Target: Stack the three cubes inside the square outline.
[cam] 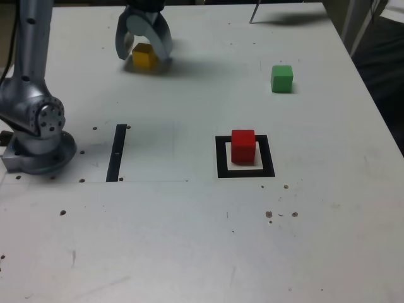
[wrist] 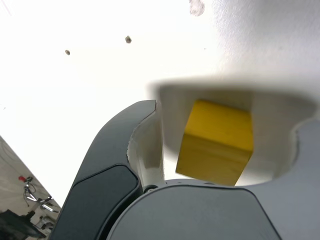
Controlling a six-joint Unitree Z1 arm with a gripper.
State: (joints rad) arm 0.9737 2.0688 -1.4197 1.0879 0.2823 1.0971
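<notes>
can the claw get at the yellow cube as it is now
Probably yes. The claw is already down around the yellow cube, one finger on each side, nothing crowding it. The wrist view shows the cube between the open fingers, a gap still on one side.

Open table [cam: 189, 240] lies between the yellow cube [cam: 144, 56] and red cube [cam: 243, 146]; nothing stands between.

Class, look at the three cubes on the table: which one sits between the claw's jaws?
The yellow cube. The claw straddles it at the table's far side, while the red cube sits inside the square outline and the green cube stands alone.
</notes>
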